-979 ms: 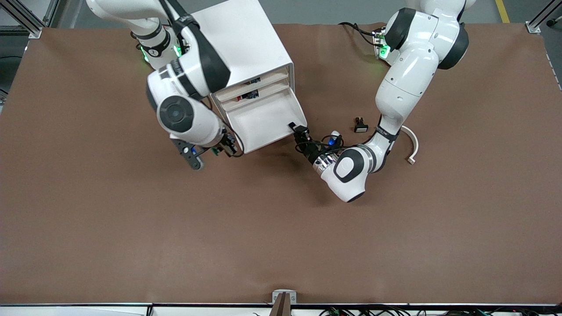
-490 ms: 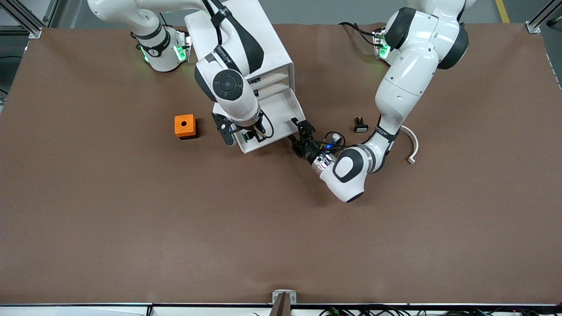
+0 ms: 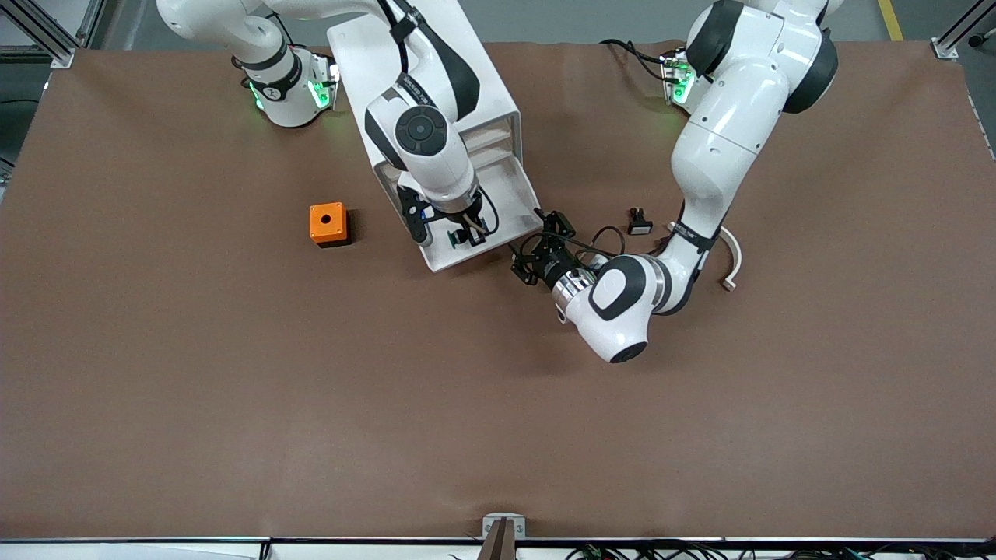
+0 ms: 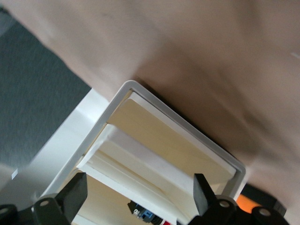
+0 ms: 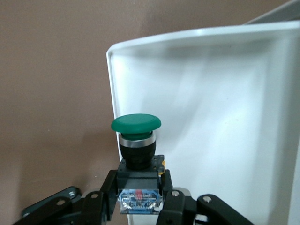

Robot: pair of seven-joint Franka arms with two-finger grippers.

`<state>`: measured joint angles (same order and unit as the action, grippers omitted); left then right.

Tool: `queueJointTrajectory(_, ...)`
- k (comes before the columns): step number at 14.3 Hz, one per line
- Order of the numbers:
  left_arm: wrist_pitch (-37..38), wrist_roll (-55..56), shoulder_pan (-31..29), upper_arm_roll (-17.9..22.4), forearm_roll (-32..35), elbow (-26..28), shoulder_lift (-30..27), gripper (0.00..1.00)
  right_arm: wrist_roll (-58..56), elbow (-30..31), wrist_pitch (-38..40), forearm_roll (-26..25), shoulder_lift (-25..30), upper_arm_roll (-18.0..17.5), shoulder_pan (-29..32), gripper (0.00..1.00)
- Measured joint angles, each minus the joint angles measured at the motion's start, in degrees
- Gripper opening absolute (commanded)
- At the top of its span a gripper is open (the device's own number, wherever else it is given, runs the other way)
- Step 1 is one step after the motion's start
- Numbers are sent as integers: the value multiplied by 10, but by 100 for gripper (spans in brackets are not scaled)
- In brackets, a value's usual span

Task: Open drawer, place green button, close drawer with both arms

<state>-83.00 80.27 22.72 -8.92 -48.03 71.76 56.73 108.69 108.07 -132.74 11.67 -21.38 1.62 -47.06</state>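
The white cabinet (image 3: 486,89) has its drawer (image 3: 510,194) pulled out; the tray's white inside shows in the right wrist view (image 5: 215,117). My right gripper (image 3: 461,233) is shut on the button (image 5: 136,140), which has a green cap and a black-and-blue body. It holds the button over the front rim of the open drawer. My left gripper (image 3: 542,247) is open and empty, low beside the drawer's front corner toward the left arm's end. In the left wrist view its fingers (image 4: 201,192) stand wide apart, facing the cabinet's front (image 4: 178,136).
An orange cube with a round hole (image 3: 327,224) sits beside the cabinet toward the right arm's end. A small black switch with a white face (image 3: 640,224) and a curved white strip (image 3: 730,260) lie near the left arm's forearm.
My right arm has swung from beside the cabinet to over the open drawer with the button, uncovering the orange cube. My left gripper has drawn slightly back from the drawer's corner.
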Motion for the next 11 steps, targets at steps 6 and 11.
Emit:
queueJointTrajectory(6,-7,-105,1,1,44,-52,-9,99,13,7,-30,0,-18,0,-12,79)
queueJointTrajectory(11,-61,-181,0,2,107,-57,-35,99,14,2,-24,0,-15,8,-11,100)
